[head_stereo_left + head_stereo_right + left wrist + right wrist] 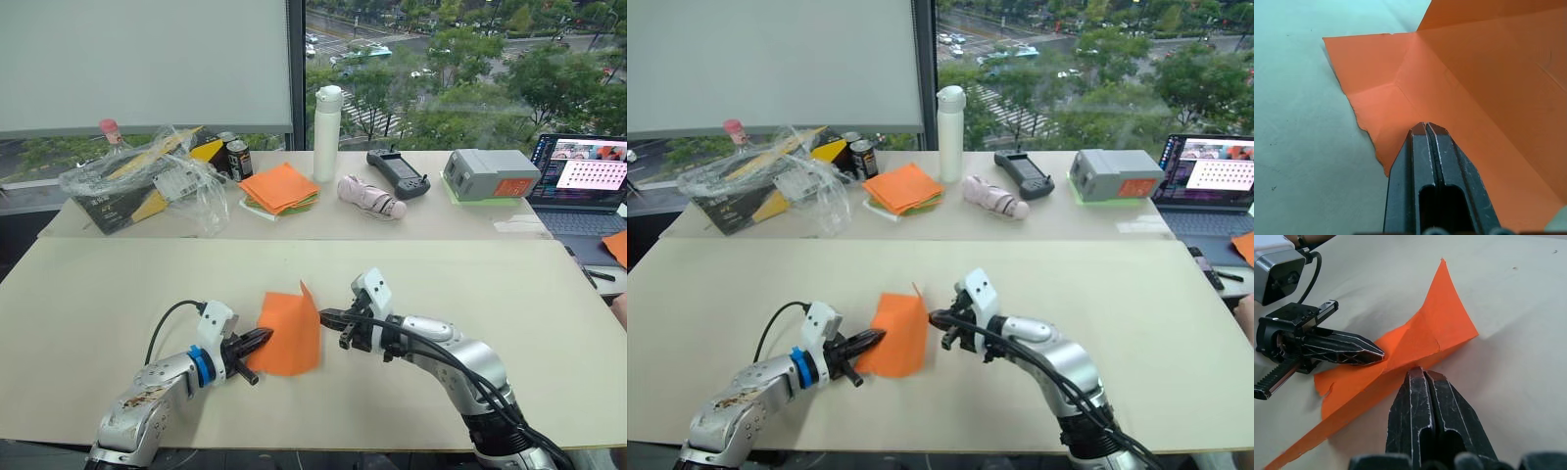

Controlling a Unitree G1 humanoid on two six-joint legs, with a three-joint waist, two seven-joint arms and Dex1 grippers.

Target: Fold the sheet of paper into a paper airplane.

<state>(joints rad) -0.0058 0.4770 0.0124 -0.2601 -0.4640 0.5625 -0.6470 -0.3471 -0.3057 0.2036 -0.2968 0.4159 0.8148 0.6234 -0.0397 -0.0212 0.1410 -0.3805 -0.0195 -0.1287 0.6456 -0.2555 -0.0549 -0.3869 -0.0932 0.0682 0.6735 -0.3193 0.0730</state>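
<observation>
Left gripper (263,338), fingers pressed together, rests its tips on the left part of the sheet of paper (289,338), which lies near the front middle of the table (118,294) with its right edge creased and standing up. Right gripper (325,315), fingers likewise closed with nothing between them, has its tips against that raised right side, opposite the left one.
</observation>
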